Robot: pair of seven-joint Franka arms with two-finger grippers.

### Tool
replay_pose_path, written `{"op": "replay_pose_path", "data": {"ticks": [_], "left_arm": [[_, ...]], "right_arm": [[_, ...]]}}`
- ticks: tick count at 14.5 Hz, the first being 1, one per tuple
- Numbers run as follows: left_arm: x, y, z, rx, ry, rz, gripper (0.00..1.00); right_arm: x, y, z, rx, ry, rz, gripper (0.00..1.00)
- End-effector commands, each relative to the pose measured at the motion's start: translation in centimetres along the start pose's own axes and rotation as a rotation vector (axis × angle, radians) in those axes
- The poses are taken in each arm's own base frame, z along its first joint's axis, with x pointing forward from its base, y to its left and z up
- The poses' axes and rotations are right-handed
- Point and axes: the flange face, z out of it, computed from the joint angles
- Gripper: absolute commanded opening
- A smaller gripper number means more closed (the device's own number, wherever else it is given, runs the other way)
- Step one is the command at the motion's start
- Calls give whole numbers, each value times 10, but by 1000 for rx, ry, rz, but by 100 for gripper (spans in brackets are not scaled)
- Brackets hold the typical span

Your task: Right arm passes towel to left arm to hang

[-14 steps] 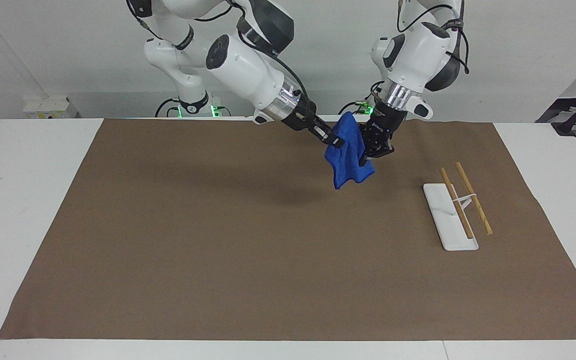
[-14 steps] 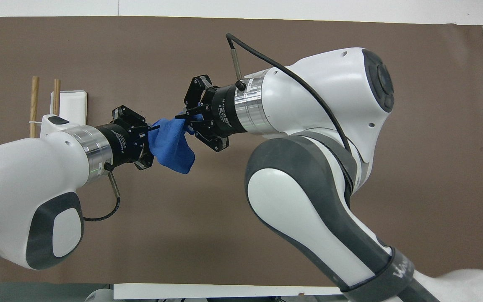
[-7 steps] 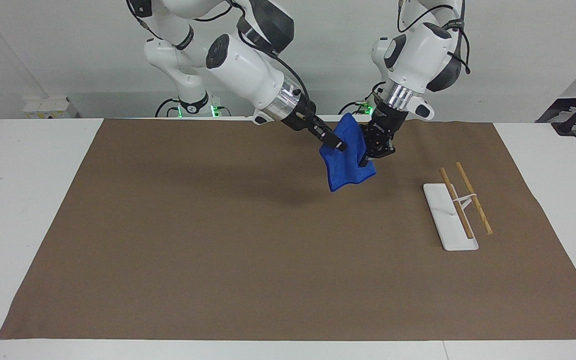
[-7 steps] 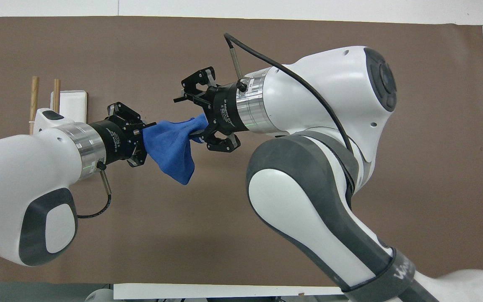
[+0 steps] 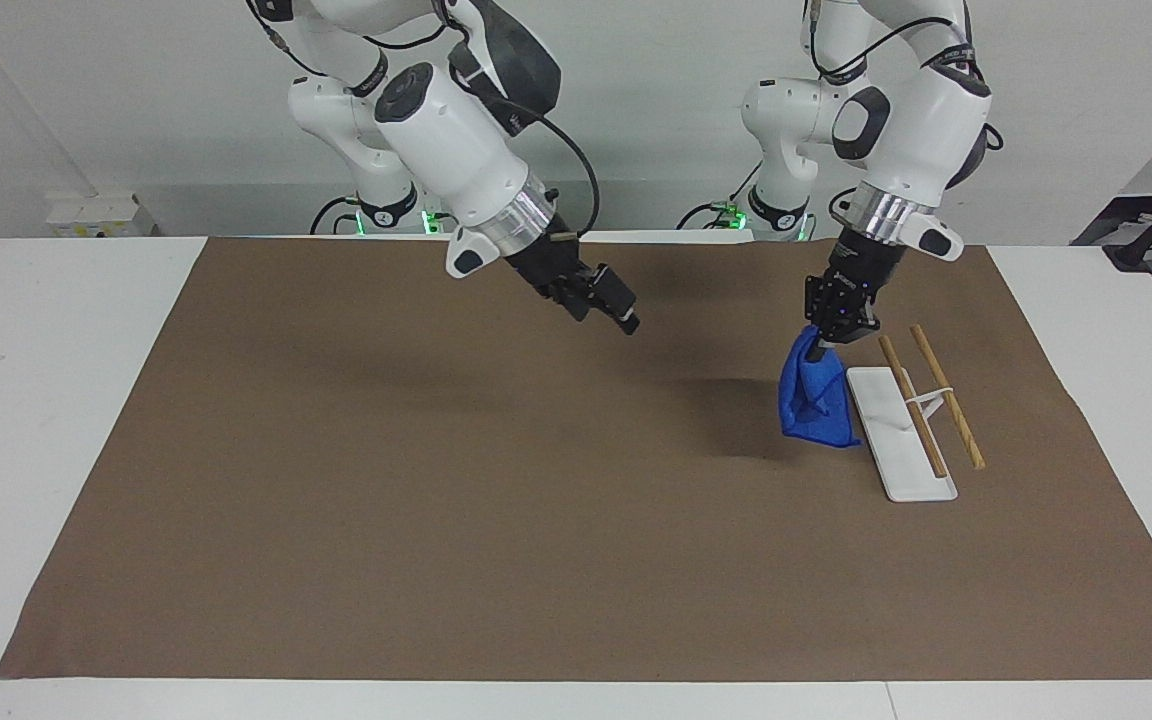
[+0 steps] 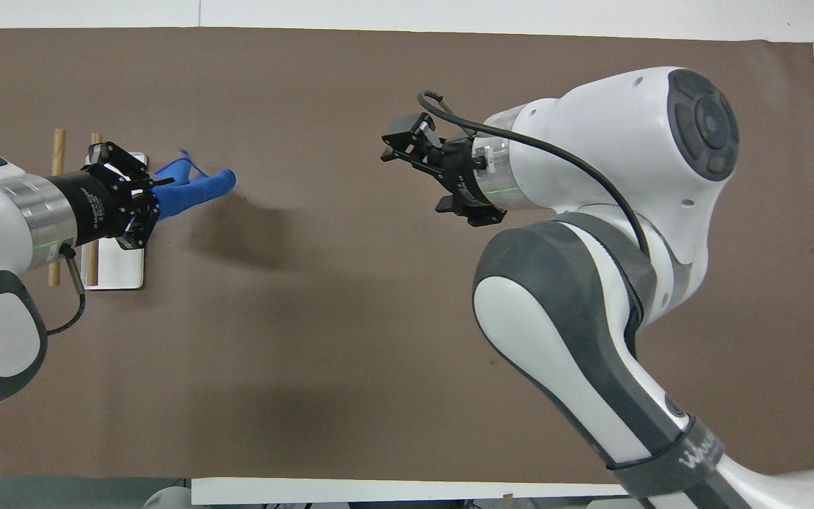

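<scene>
1. We read the brown mat [image 5: 436,500] as a clock dial in the facing view, with twelve o'clock at the robots' edge. The mat lies on the white table [image 5: 36,400]
2. The right arm [image 5: 456,140] comes down from about eleven o'clock. The right gripper [image 5: 611,305] hangs in the air over the mat at about twelve o'clock
3. In the overhead view we see the right gripper's fingers [image 6: 407,141] spread apart with nothing between them. It is well apart from the towel
4. The towel [image 5: 811,400] is at about two o'clock on the dial, up in the air. It hangs bunched in a narrow drape from the left gripper [image 5: 816,345], which is pinched tight on its upper end
5. We cannot tell whether the towel's lowest fold touches the mat. From above, a loop of the cloth sticks out past the fingertips
6. The left arm [image 5: 896,130] descends from about one o'clock, with its wrist pointing steeply down over the towel
7. Just beside the towel, at its three o'clock, lies the white base plate [image 5: 896,450] of a small rack
8. Two wooden rods [image 5: 946,395] run side by side above that plate, joined by a white bracket [image 5: 926,398]. They lie toward the left arm's end of the table, at about three o'clock on the dial
</scene>
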Motion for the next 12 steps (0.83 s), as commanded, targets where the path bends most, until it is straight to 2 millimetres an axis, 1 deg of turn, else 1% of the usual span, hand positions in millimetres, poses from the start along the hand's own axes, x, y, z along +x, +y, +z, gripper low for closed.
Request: {"op": "replay_pose_path", "data": {"ticks": [1, 2, 3, 4, 5, 6, 7, 8, 9, 10, 11, 12], "left_arm": [[39, 16, -8, -14, 24, 62, 1], [54, 20, -10, -25, 37, 63, 1], [62, 22, -12, -31, 46, 65, 1], [67, 23, -12, -36, 49, 56, 2], [72, 23, -8, -34, 54, 52, 3], [82, 23, -5, -37, 63, 35, 3], [91, 27, -7, -62, 74, 21, 3], [101, 34, -11, -103, 88, 5, 3], [111, 43, -13, -136, 99, -11, 2], [116, 57, -20, -162, 102, -15, 2], [126, 68, -24, -176, 111, -15, 2], [135, 75, -30, -190, 123, 10, 2]], "right_arm": [[35, 62, -31, -212, 32, -247, 100], [51, 85, -47, -290, 13, -372, 100], [68, 106, -62, -347, -13, -477, 100], [87, 129, -81, -385, -17, -523, 100], [101, 150, -102, -416, -9, -536, 100], [116, 172, -123, -442, -3, -553, 100], [132, 197, -147, -457, 0, -594, 100], [146, 219, -167, -454, -2, -638, 100], [155, 231, -183, -452, 6, -666, 100], [161, 241, -198, -453, 16, -654, 100], [158, 242, -207, -467, 0, -642, 100], [154, 238, -220, -494, -10, -623, 100]]}}
